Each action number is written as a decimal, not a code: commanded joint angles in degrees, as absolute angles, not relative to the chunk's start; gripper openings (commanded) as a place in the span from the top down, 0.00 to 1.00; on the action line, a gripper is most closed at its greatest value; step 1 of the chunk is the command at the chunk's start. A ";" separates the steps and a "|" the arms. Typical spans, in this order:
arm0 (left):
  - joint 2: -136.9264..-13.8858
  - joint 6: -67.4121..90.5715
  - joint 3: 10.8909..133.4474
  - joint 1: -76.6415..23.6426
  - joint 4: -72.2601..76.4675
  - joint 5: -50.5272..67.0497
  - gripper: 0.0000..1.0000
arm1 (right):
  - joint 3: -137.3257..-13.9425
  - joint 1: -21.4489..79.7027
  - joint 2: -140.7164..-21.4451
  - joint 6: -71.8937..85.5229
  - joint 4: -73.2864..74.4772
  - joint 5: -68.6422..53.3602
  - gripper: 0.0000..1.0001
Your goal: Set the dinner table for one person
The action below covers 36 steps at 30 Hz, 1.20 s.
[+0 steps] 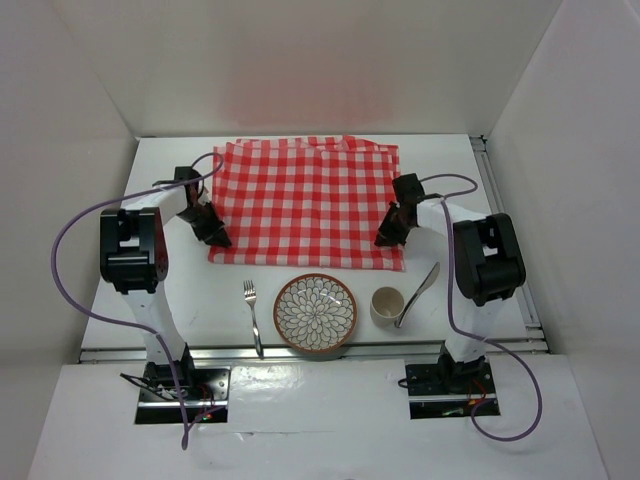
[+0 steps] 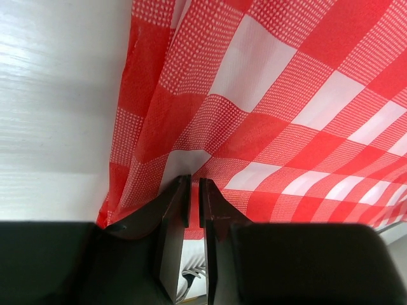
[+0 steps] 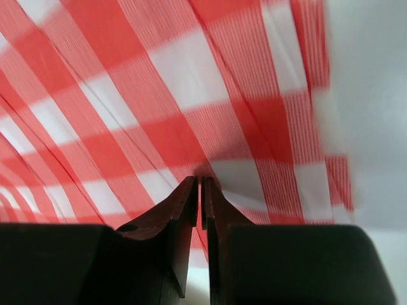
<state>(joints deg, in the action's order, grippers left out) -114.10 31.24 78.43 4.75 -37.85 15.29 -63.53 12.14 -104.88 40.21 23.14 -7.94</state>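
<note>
While left gripper point(image 2: 194, 190) and right gripper point(image 3: 199, 190) each pinch a near corner of the cloth point(image 1: 310, 200), jaws narrow, the step looks like spreading it on the table point(image 1: 220, 290), far half. Next: pull evenly, clear of dishes. Bowl point(image 1: 315, 313) and cup point(image 1: 387, 305), near edge, look empty.
</note>
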 commanded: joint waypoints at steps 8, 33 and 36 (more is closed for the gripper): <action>-110.65 28.83 79.37 5.27 -40.61 12.13 0.68 | -67.33 12.30 -107.84 40.17 27.25 -2.29 0.80; -102.66 28.30 75.40 4.75 -43.93 10.46 0.64 | -64.59 12.30 -98.71 41.23 31.11 0.00 0.79; -99.68 28.30 80.32 4.75 -46.66 10.98 0.59 | -68.81 12.30 -95.12 40.61 32.78 1.49 0.71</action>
